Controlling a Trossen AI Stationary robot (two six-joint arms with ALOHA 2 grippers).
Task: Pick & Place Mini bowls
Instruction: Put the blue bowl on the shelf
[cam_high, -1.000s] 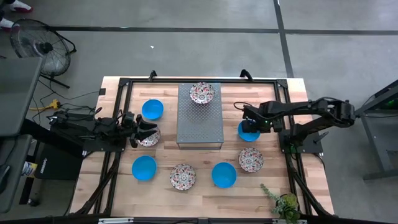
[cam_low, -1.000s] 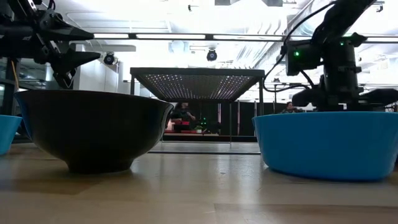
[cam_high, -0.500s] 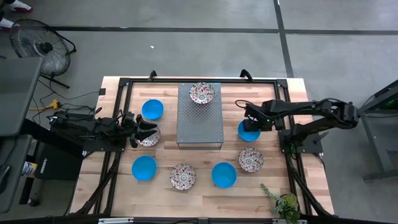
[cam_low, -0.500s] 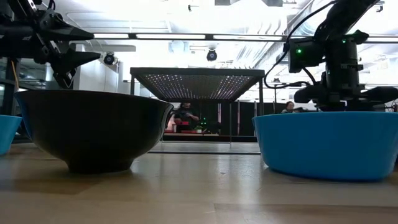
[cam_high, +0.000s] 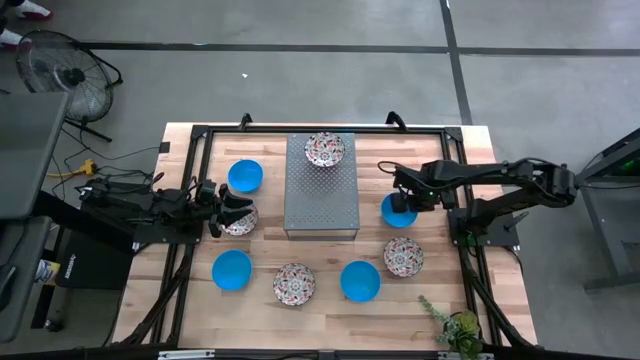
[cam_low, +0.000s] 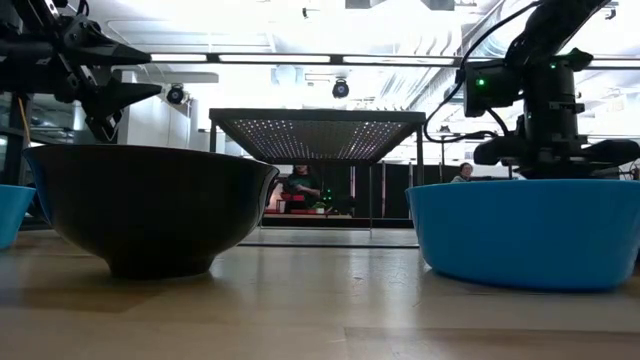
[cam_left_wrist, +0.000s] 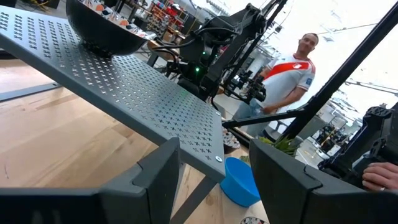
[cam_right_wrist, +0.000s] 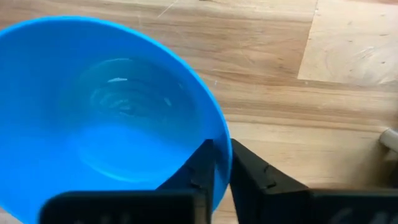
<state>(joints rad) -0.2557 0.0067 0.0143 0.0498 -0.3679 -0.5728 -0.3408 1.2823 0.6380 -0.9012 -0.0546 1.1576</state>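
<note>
My right gripper (cam_high: 400, 203) is shut on a blue mini bowl (cam_high: 399, 211) to the right of the grey slab (cam_high: 322, 190). My left gripper (cam_high: 228, 208) is open, level, well above a patterned mini bowl (cam_high: 241, 222) left of the slab, pointing toward the slab (cam_left_wrist: 124, 81). A patterned bowl (cam_high: 325, 150) sits on the slab's far end. Other blue bowls (cam_high: 245, 176) (cam_high: 232, 269) (cam_high: 360, 281) and patterned bowls (cam_high: 294, 284) (cam_high: 403, 257) rest on the wooden table. My right gripper pinches the blue bowl's rim (cam_right_wrist: 217, 140) on the side nearest the wrist, one finger (cam_right_wrist: 196, 171) inside the bowl and one finger (cam_right_wrist: 258, 177) outside. The fingers come from above, pointing down. I cannot tell whether the bowl is clear of the table.
The slab stands raised on legs in the table's middle (cam_low: 318, 125). A black frame (cam_high: 200, 135) runs around the table. A small plant (cam_high: 455, 325) stands at the near right corner. A person (cam_left_wrist: 292, 62) stands beyond the table.
My right gripper has shifted slightly up and toward the table's far edge, and has now closed on the blue bowl's rim.
</note>
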